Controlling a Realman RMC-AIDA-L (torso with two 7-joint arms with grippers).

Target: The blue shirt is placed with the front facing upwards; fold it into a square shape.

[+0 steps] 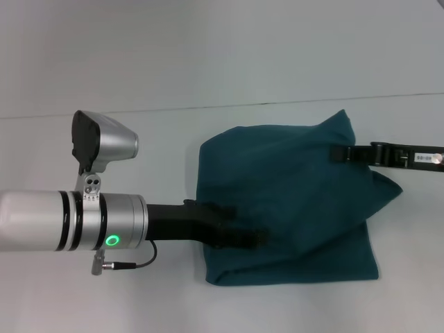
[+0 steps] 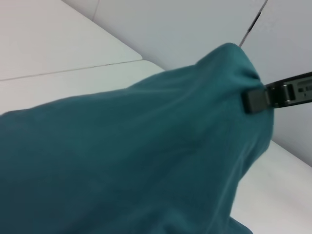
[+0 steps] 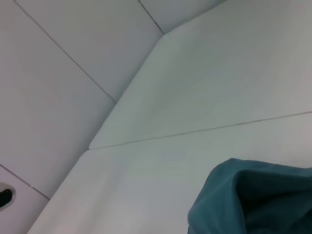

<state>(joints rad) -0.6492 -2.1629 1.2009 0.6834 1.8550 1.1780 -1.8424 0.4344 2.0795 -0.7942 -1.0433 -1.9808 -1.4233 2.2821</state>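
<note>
Left claw open over shirt near edge | right claw pinching far corner | lift evenly, lay flat on desk, square edges

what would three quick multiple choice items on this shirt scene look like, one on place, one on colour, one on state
1. Where does the right gripper meet the blue shirt?
A. at its near edge
B. at its far right corner
C. nowhere

2. What colour is the shirt's visible cloth?
A. plain dark teal
B. red
C. striped white

3. How does the shirt lie on the table?
A. spread fully flat, sleeves out
B. rolled into a tube
C. folded over, with one corner lifted

Answers:
1 B, the head view shows the right gripper's tip at the raised far right corner.
2 A, every view shows plain teal.
3 C, the cloth forms a doubled block peaking at the right gripper, while the left gripper is at its left side.
</note>
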